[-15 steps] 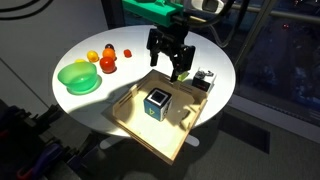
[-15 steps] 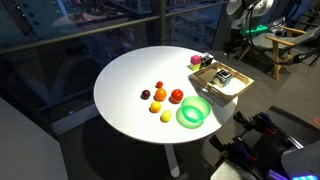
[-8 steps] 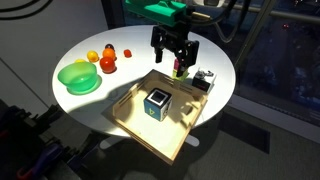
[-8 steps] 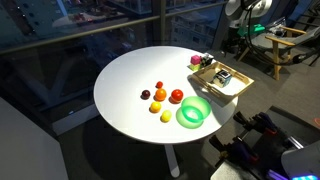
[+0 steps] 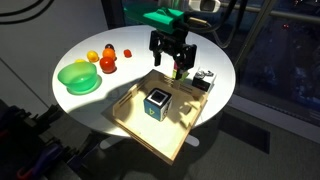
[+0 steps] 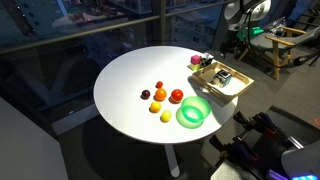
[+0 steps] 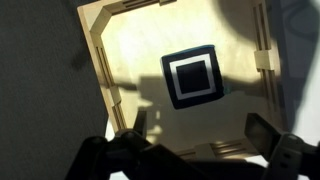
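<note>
Cube (image 5: 157,103) sits inside the wooden tray (image 5: 135,125) in an exterior view; your gripper (image 5: 172,62) hovers above the tray's inside, jaws wide, holding nothing. In an exterior view the tray (image 6: 235,88) looks tiny, near the green bowl (image 6: 193,111). Only your wrist view shows the cube (image 7: 192,77) squarely below.
</note>
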Robot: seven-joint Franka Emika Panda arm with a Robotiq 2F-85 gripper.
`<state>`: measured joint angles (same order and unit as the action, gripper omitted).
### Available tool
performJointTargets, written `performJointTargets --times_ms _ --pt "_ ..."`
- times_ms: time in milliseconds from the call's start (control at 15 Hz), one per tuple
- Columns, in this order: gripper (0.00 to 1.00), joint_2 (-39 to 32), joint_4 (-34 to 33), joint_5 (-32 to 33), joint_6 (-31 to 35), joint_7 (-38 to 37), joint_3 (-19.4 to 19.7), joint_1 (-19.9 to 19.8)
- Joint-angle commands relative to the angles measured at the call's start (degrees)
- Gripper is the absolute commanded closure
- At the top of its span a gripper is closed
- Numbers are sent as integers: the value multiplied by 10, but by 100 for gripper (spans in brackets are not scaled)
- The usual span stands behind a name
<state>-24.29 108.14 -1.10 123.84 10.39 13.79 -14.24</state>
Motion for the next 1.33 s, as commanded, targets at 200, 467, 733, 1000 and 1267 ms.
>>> performJointTargets --times_ms 200,467,733,1000,1267 --pt "0 8 27 22 19 13 -12 -11" --pt "0 7 37 28 17 16 -13 -11" --pt "0 3 44 31 14 19 -13 -10" --pt "0 -7 42 32 8 18 -14 -10" --pt "0 -24 23 28 -6 15 -15 -12"
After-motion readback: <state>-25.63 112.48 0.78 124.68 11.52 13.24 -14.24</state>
